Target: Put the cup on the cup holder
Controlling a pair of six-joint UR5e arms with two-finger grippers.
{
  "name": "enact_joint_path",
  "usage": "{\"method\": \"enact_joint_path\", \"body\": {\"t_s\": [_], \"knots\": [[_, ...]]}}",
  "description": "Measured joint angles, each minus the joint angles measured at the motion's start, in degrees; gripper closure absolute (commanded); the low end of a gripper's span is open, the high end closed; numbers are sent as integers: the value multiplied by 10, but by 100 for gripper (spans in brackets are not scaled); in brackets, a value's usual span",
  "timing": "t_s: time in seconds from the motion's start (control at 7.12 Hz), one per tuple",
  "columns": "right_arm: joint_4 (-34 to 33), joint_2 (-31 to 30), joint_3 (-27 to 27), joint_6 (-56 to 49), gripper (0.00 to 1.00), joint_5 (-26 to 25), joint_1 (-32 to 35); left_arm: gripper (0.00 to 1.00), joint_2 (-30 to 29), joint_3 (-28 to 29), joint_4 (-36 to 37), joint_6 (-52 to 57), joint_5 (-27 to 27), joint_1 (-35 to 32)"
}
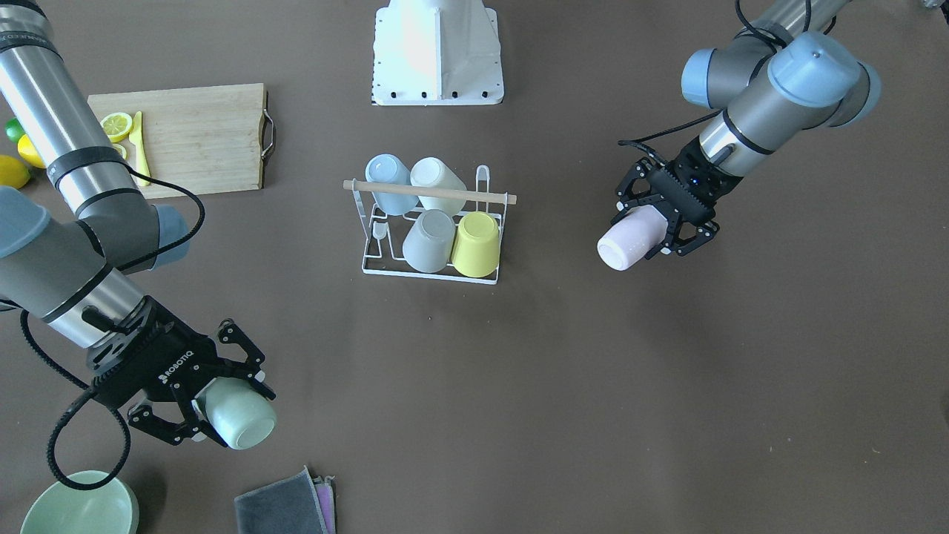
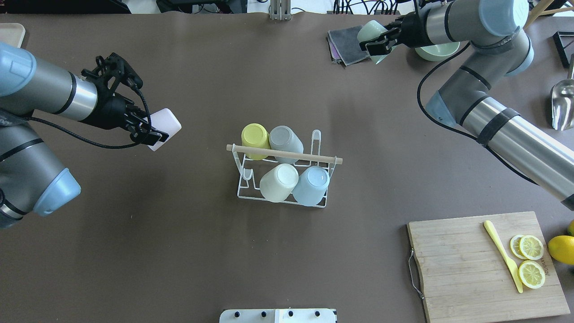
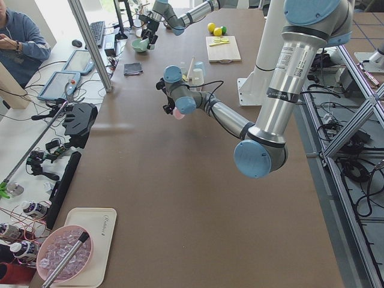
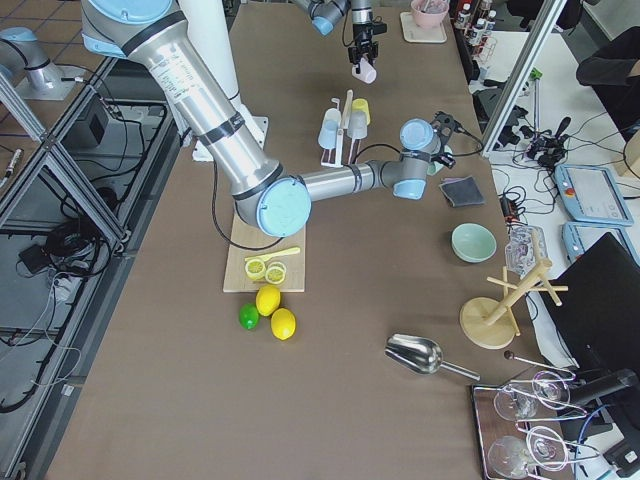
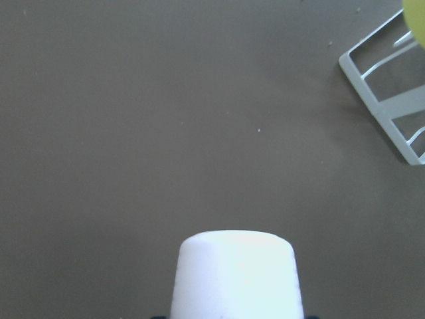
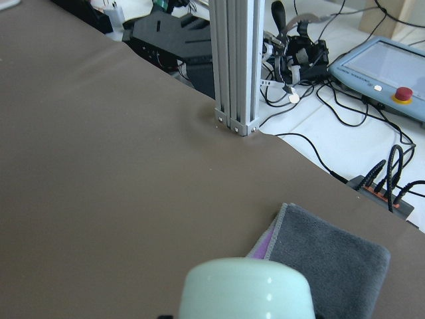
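**Front-facing view:** Six cups, two arms, one cup holder [image 1: 445,194]. The holder is a small white wire rack with a pale wooden rod across its top, and it stands mid-counter [image 1: 563,386]. Four cups sit upturned on its prongs: blue cup [image 1: 387,178], white cup [image 1: 437,178], grey cup [image 1: 430,239] and yellow cup [image 1: 476,241]. The left claw [image 1: 643,233] is clenched on a lilac cup [image 1: 623,245], well apart from the rack. The right claw [image 1: 231,409] grips a mint cup [image 1: 250,424] near the counter's edge.

**Overhead view:** Bare wire prongs stand at both ends of the rack. One bamboo cutting board [image 2: 466,269] carries three lemon slices [image 2: 531,273] and one yellow knife [image 2: 502,255], with a whole lemon [image 2: 560,249] just beside it. One green bowl [image 2: 437,53] and a small stack of cloths [image 2: 343,45] lie near the right claw.

**Left side view:** The near arm holds the lilac cup above the counter, short of the rack. A person [image 3: 18,42] sits beyond the counter's edge.

**Right side view:** Two lemons and one lime [image 4: 248,316] lie by the board.

**Left wrist view:** The lilac cup's base fills the lower frame. One corner of the white rack shows at upper right.

**Right wrist view:** The mint cup hangs over the grey cloth.
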Motion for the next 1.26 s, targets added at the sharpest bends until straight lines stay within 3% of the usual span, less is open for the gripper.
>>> {"method": "enact_joint_path", "body": {"t_s": [0.28, 0.56, 0.7, 0.98, 1.26], "knots": [[110, -7, 2, 65, 100, -30, -5, 90, 65, -50, -230, -68, 193, 104], [217, -16, 1, 93, 100, -71, -20, 87, 187, -155, -329, -77, 305, 167], [262, -18, 1, 99, 100, -106, -44, 87, 206, -174, -364, -77, 368, 199], [335, -19, 3, 119, 100, -160, -92, 87, 176, -171, -389, -70, 513, 281], [388, -21, 2, 127, 100, -170, -131, 87, 123, -126, -392, -70, 658, 362]]}}
